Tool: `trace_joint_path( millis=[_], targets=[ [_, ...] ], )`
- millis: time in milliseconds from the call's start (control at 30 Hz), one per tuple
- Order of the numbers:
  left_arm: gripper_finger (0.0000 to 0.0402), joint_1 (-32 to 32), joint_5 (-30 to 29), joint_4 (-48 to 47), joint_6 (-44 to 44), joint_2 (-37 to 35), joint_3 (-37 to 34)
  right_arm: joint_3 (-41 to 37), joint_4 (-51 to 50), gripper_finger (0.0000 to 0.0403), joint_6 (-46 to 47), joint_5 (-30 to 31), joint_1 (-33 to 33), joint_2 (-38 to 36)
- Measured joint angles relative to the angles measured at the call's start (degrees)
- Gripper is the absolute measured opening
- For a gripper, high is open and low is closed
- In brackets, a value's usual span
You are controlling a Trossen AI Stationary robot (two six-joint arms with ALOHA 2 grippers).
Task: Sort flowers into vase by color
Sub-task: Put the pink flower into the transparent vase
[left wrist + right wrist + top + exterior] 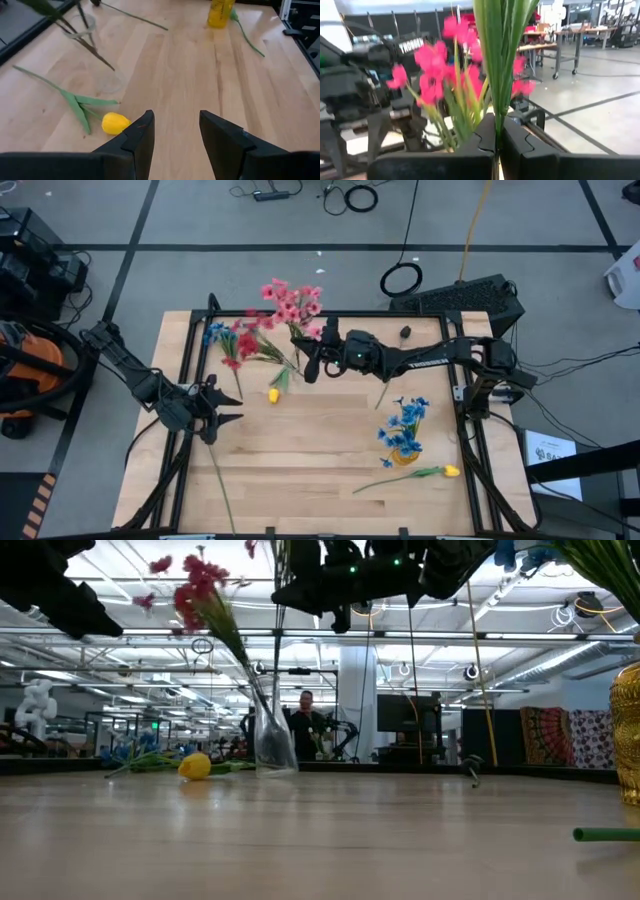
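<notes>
Right tool [312, 352] clamped on pink plastic spray [293, 302] mid-sort – yellow buds [273, 395] on wooden worktop [320, 450] remain, left tool [228, 408] apart.

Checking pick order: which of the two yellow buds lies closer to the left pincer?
The yellow bud beside the pink spray, near the table's middle. It lies just ahead of the open left pincer; the other yellow bud lies near the blue flowers.

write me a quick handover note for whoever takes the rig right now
Right hand: shut on a pink spray, held up at the far side of the table.
Left hand: open, empty, well above the table's left side.
Done: blue flowers stand in the yellow vase.
Left: the pink spray, the blue flowers lying far left, and two yellow buds on the table.
</notes>
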Motion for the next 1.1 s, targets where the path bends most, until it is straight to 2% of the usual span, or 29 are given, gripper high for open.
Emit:
trace_joint_path(
  millis=[400, 533, 767, 1100],
  targets=[
    [0.0162, 0.5, -0.5, -0.6, 0.5, 0.0, 0.0, 0.0, -5.1, 0.0000, -0.5, 2.7, 2.2, 0.0],
    [0.0162, 0.5, -0.6, -0.6, 0.5, 0.0, 0.0, 0.0, -7.9, 0.0000, -0.6, 5.5, 2.8, 0.1],
    [0.0162, 0.5, -0.7, -0.6, 0.5, 0.0, 0.0, 0.0, -10.3, 0.0003, 1.6, 5.5, 3.0, 0.1],
    [0.0162, 0.5, -0.7, -1.3, 0.3, 0.0, 0.0, 0.0, -11.7, 0.0063, 1.8, 5.2, 4.0, 0.1]
  ],
)
